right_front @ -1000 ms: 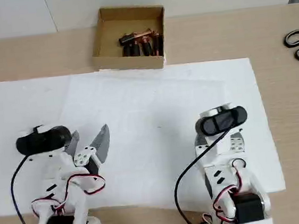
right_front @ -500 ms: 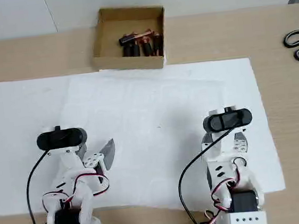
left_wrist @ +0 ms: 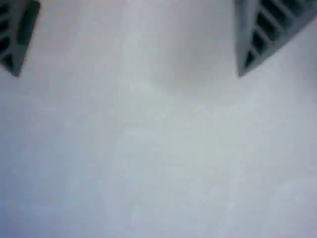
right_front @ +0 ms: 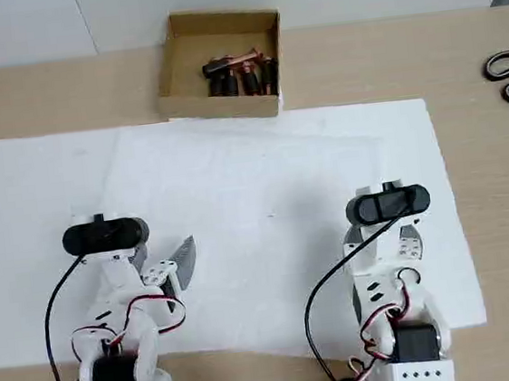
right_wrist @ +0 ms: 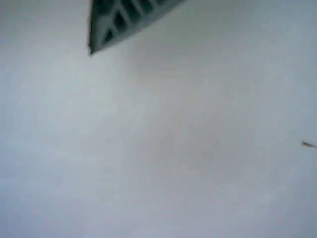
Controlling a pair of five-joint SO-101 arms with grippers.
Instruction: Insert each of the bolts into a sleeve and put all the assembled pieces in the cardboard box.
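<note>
Desk (right_front: 44, 94): paper (right_front: 263, 180) covers your work area.
Box (right_front: 218, 105): bolts (right_front: 242, 72) inside.
Left tool (left_wrist: 128, 74): spread wide, empty.
Right tool (right_front: 379, 230): empty.

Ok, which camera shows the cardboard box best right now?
The high view: it looks down into the cardboard box at the far side of the table, with the assembled pieces lying inside. Both wrist views are pointed close down at the white paper instead.
</note>
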